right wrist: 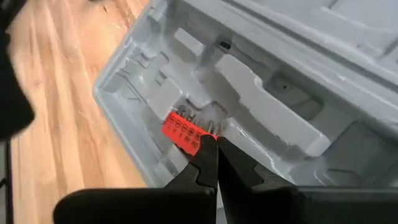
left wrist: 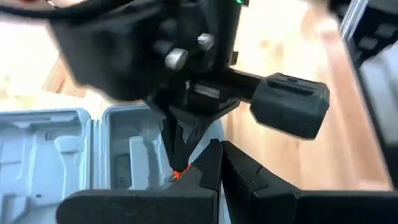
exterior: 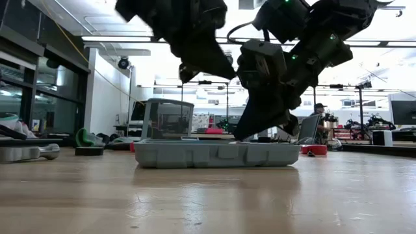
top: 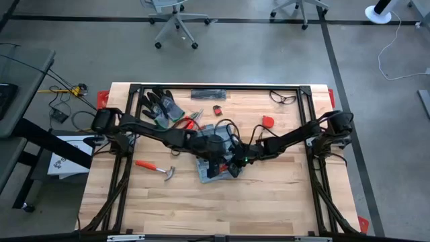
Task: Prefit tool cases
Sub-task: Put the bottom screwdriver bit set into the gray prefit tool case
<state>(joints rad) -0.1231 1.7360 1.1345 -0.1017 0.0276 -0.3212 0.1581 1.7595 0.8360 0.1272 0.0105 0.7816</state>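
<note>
Blue-grey plastic clamshell tool case (top: 213,168), flat, rectangular, rounded corners, lies opened out near the middle of the pale wooden table (top: 282,202), its moulded recesses facing up and its long axis running slantwise across the boards in the high view. Right end effector (right wrist: 216,140): dark fingers pressed together, tips directly over one recess at the case's edge and touching or just above a small red-orange ribbed block (right wrist: 186,134) that sits in that recess; whether the block is pinched or merely nudged cannot be told. Left end effector (left wrist: 214,155): fingers likewise pressed together, holding nothing visible, poised just beside its partner above the same half of the case, with a speck of the same orange showing at the tips. Both arms converge on the case from opposite sides; the right appears the nearer to the red block, which lies straight below and slightly ahead of its tips, so any seating push is judged to go downward into the recess. Elsewhere on the table, well apart from the case: an orange-handled hammer (top: 156,168), dark work gloves (top: 160,106), a red round piece (top: 267,121).
</note>
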